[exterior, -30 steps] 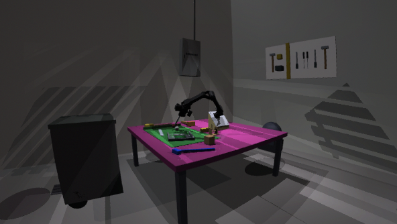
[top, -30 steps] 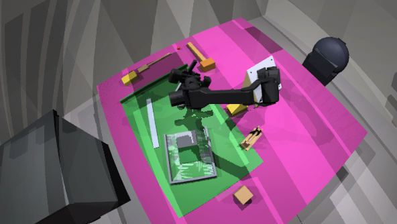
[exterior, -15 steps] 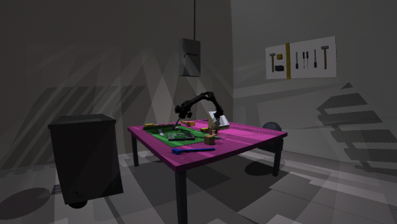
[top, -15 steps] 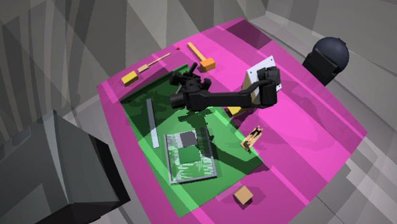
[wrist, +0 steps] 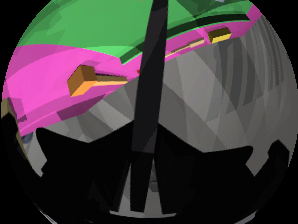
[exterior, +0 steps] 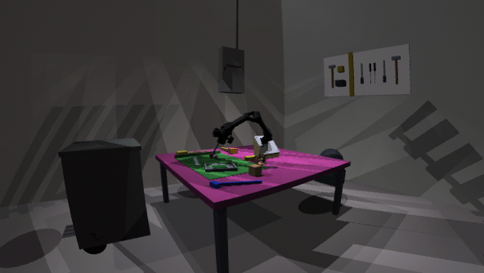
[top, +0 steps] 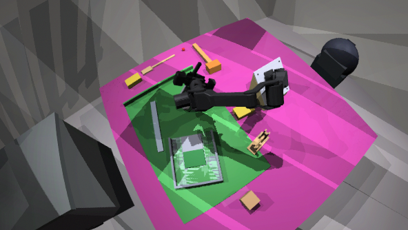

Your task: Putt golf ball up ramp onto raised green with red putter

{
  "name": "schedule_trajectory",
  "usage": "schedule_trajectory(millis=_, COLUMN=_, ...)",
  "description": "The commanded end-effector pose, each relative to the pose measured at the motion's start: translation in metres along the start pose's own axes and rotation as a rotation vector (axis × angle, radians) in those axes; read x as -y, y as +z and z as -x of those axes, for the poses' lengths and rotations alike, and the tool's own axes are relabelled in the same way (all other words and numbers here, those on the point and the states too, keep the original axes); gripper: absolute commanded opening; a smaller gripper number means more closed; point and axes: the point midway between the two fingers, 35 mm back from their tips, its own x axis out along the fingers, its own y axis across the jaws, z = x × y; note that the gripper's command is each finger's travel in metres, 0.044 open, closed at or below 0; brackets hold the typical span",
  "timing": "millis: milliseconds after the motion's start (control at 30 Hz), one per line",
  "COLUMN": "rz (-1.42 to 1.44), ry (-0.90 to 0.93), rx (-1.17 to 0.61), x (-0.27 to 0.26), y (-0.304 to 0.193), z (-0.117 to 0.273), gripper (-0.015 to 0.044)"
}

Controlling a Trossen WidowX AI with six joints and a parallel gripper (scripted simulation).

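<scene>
My gripper (top: 195, 82) (exterior: 222, 137) (wrist: 145, 125) is shut on the putter's dark shaft (exterior: 217, 149) (wrist: 152, 75). It is above the far part of the green mat (top: 241, 165) (exterior: 212, 176) (wrist: 75, 32). The shaft slants down to the mat in the exterior view, with a small head at its lower end; its red colour does not show. The walled frame (top: 173, 165) (exterior: 221, 168) on the mat holds a pale ramp (top: 193, 144) and the raised green (top: 194, 158). I cannot make out the golf ball; the arm may hide it.
A grey strip (top: 157, 127) lies left of the frame. A dark green rail (top: 145, 93) edges the mat. An orange mallet (top: 213, 66) (wrist: 82, 82), yellow blocks (top: 133, 80) (top: 244, 112), a wooden clip-like piece (top: 258, 142), a tan cube (top: 250, 200) and a white board (top: 272, 67) surround it.
</scene>
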Motion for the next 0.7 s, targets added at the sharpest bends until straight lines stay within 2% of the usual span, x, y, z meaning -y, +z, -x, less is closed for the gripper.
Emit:
schedule_trajectory(millis=0, rz=0.003, ry=0.015, rx=-0.017, x=-0.004, y=-0.006, z=-0.019, gripper=0.0)
schedule_trajectory(millis=333, rz=-0.001, ry=0.017, rx=-0.009, x=-0.002, y=-0.003, z=-0.009, gripper=0.0)
schedule_trajectory(millis=667, rz=0.005, ry=0.017, rx=-0.01, x=-0.011, y=0.032, z=0.105, gripper=0.0)
